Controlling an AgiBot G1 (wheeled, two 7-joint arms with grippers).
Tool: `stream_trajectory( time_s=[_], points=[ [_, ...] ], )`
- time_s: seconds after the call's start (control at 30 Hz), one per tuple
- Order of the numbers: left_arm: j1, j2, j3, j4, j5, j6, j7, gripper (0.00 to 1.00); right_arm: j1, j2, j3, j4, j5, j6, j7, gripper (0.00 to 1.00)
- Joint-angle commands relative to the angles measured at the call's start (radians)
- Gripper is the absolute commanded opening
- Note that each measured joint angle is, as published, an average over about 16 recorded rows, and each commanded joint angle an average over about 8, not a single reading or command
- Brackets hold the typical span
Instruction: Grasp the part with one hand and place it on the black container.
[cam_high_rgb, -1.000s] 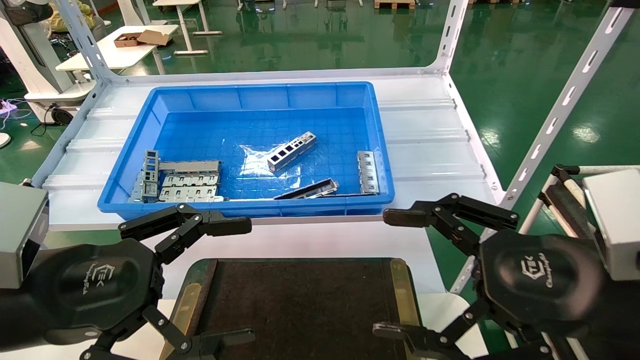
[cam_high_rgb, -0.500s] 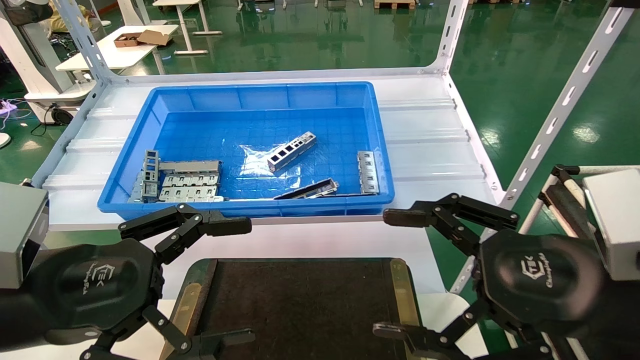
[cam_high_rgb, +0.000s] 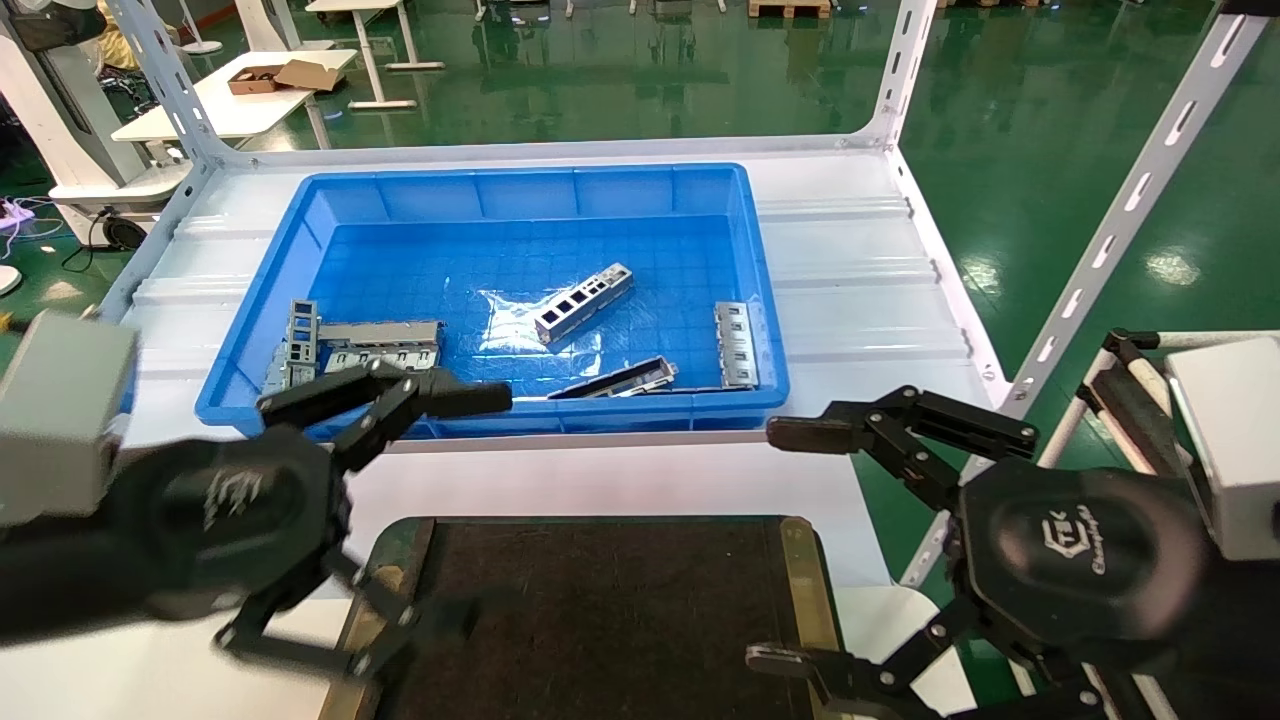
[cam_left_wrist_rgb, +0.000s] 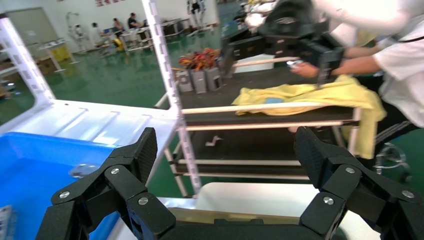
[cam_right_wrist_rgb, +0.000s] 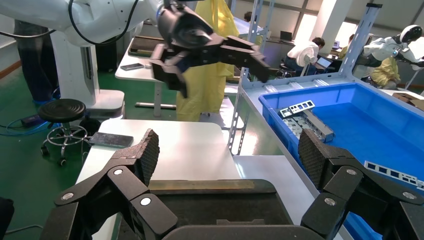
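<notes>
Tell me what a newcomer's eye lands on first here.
The blue bin on the white shelf, with the part lying alone mid-floor. In front, the black container sits bare. The left pincer is open near the bin's front rim; the right pincer is open beside the container.

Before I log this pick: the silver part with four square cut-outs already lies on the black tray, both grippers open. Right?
Not quite. The head view shows the part lying in the blue bin, not on the black tray. The left gripper and right gripper are indeed open.
</notes>
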Motion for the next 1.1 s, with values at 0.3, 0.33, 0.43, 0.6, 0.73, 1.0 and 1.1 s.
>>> stream_trajectory(
  time_s=[0.3, 0.33, 0.43, 0.6, 0.73, 1.0, 1.1],
  points=[
    [-0.127, 0.112, 0.064, 0.093, 0.18, -0.145, -0.007, 1.0, 0.0, 0.0, -0.001, 0.0, 0.0, 0.0, 0.0, 1.0],
    [-0.142, 0.131, 0.074, 0.114, 0.202, -0.164, -0.005, 1.0, 0.0, 0.0, -0.001, 0.0, 0.001, 0.0, 0.0, 1.0],
    [-0.186, 0.191, 0.102, 0.185, 0.27, -0.224, 0.003, 1.0, 0.0, 0.0, -0.001, 0.0, 0.001, 0.0, -0.001, 1.0],
    [-0.251, 0.292, 0.145, 0.319, 0.371, -0.316, 0.038, 1.0, 0.0, 0.001, -0.001, 0.0, 0.001, 0.0, -0.001, 1.0],
    [-0.297, 0.367, 0.173, 0.441, 0.433, -0.376, 0.08, 1.0, 0.0, 0.001, -0.002, 0.0, 0.001, 0.001, -0.001, 1.0],
    [-0.386, 0.494, 0.204, 0.703, 0.507, -0.466, 0.182, 1.0, 0.001, 0.001, -0.002, 0.0, 0.002, 0.001, -0.001, 1.0],
    [-0.419, 0.539, 0.207, 0.808, 0.521, -0.51, 0.212, 1.0, 0.001, 0.001, -0.003, 0.0, 0.002, 0.001, -0.001, 1.0]
  ],
)
